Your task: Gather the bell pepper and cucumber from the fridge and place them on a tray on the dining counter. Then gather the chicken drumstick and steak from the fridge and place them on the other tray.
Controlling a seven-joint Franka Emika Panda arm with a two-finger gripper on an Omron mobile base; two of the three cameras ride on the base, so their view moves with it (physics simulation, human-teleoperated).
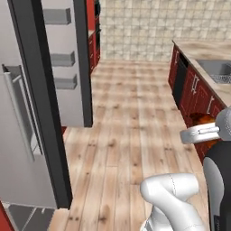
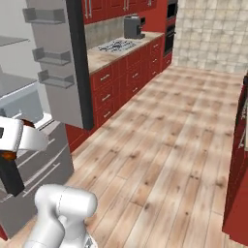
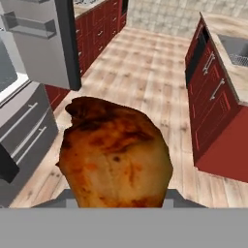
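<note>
The chicken drumstick, a brown-orange lump, sits large in the middle of the hand view, right in front of the camera, and hides the fingertips. My gripper is shut on it, and an orange bit of the drumstick shows under the white hand. From the left base view the drumstick peeks out above the hand by the red cabinets. The fridge stands on the left, its door with grey bins swung open. The dining counter with its steel sink runs along the right.
Wide wooden floor lies open between the fridge and the dining counter's red base. A second counter with a cooktop and a coffee machine runs along the far left wall. Grey fridge drawers stand close beside the arm.
</note>
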